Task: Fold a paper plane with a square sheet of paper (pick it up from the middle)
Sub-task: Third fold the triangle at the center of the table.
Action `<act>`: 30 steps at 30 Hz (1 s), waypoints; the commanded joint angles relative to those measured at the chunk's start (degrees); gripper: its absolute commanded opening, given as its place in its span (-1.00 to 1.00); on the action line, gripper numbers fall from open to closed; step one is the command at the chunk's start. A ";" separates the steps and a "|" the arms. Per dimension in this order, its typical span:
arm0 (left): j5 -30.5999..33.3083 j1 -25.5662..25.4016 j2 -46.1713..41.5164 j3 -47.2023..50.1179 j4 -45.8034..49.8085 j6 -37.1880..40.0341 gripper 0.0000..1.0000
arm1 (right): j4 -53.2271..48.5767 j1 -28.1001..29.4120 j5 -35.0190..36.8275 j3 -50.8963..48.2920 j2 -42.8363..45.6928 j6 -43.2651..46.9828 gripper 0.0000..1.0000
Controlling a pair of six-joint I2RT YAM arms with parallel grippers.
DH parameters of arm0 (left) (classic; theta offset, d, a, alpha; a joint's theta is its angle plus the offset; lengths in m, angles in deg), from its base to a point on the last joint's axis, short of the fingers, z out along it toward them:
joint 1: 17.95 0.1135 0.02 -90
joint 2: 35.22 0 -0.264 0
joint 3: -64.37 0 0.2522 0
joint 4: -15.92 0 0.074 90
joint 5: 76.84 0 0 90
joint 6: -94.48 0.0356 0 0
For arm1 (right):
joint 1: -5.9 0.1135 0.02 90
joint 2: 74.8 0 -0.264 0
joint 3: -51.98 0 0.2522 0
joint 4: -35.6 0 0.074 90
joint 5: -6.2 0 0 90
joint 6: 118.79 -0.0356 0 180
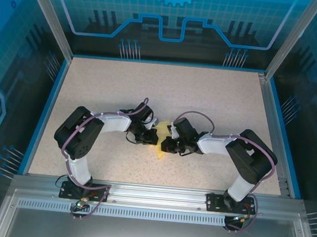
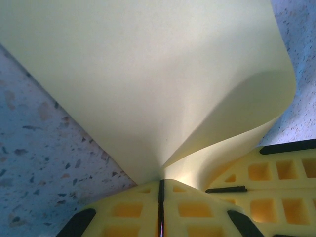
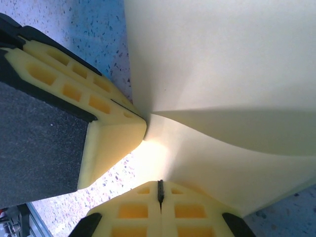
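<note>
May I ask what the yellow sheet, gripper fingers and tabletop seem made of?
The yellow sheet looks like thin matte paper: it bends in soft curves. Fingers of the left gripper seem moulded yellow plastic or rubber, with square recesses. The tabletop looks like speckled stone-effect laminate.

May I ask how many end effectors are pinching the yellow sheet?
2: the left end effector grips the square sheet of paper from the left, the right end effector from the right.

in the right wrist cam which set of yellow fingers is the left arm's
The set slanting in from the left edge: the left gripper, tip on the square sheet of paper. The right gripper sits bottom centre.
</note>
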 commanded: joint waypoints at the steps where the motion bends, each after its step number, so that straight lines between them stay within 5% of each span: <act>1: 10.04 0.35 4.17 0.84 4.00 2.36 -0.81 | -2.93 -0.40 0.57 -0.30 -0.87 0.65 -1.00; 30: 11.91 -0.26 6.25 -0.03 5.09 3.62 -0.83 | -1.34 3.72 -0.14 -3.05 1.79 -1.42 -1.00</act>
